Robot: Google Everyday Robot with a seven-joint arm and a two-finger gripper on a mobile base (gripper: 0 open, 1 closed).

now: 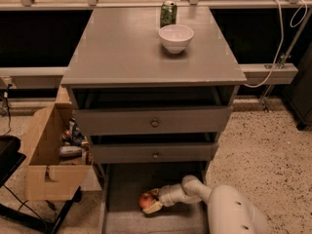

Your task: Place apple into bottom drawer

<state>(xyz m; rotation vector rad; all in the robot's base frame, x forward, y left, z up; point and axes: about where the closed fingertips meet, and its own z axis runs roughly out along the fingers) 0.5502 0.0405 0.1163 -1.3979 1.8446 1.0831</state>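
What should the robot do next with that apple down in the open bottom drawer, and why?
Probably open the jaws and let go. The gripper appears to hold the apple low over the grey floor of the bottom drawer, well inside its side rails. A release from there should leave the apple lying in the drawer without a long drop.

I see a white bowl (176, 37) on the cabinet top (122, 48), with a green can (168, 13) just behind it. The top drawer (122, 122) and middle drawer (126, 154) have round knobs. An open cardboard box (44, 182) with clutter sits left of the cabinet on the speckled floor (263, 145). A white cable (282, 33) hangs at right.
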